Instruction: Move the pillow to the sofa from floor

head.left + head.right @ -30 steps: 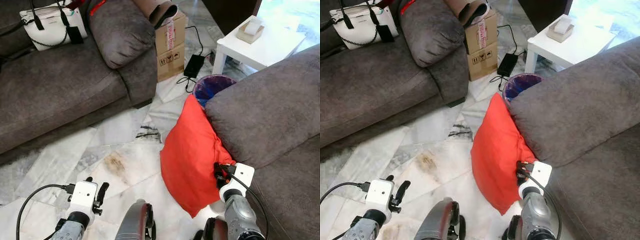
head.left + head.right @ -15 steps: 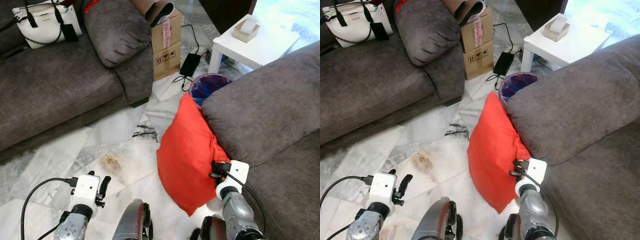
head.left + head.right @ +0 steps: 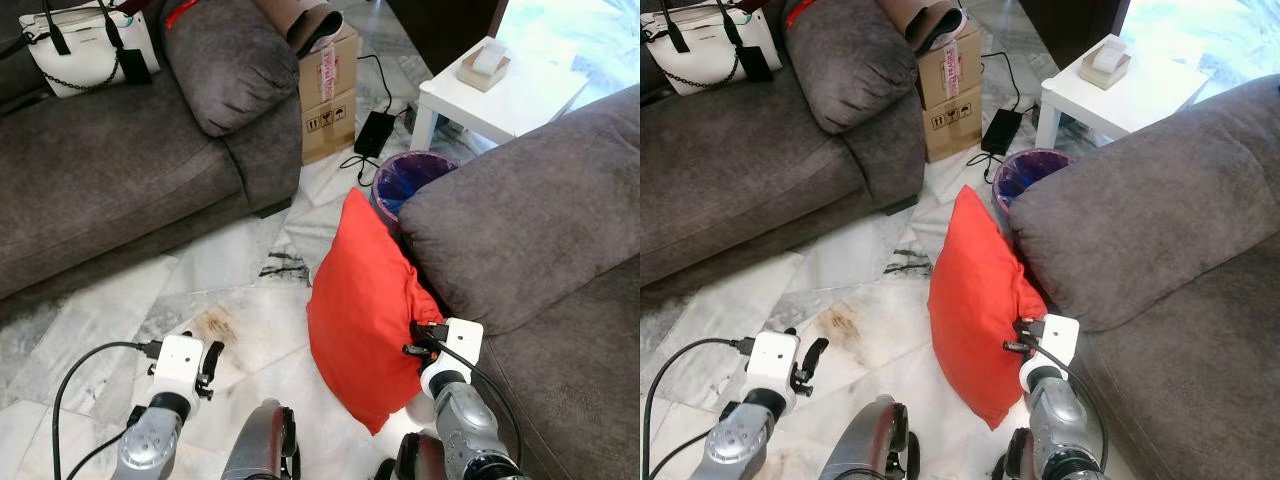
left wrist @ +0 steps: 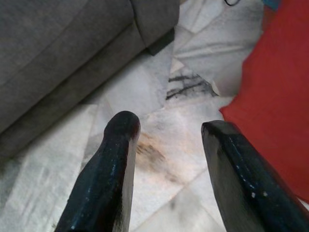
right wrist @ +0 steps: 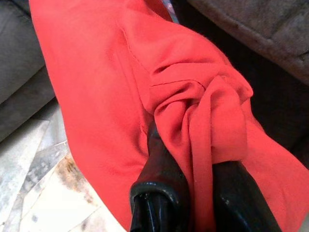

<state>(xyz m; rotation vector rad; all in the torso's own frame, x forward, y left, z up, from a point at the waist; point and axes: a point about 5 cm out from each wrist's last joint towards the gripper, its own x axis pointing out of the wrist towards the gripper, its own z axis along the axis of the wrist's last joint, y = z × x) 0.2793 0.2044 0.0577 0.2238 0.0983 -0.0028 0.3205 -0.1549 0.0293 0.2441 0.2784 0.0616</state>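
Observation:
A red pillow stands on edge on the marble floor, leaning against the arm of the grey sofa on my right. My right gripper is shut on a bunched fold of the pillow near its right edge, close to the sofa's front. My left gripper is open above the floor to the left of the pillow, with nothing between its black fingers. Its white wrist shows low on the left.
A second grey sofa with a white handbag lies at the back left. A cardboard box, a black adapter with cable, a purple bin and a white side table stand behind the pillow.
The view has shifted, so the camera moved. The pillow, held by my right gripper, stands slightly more upright and farther from the sofa arm. My left wrist sits a little higher in view.

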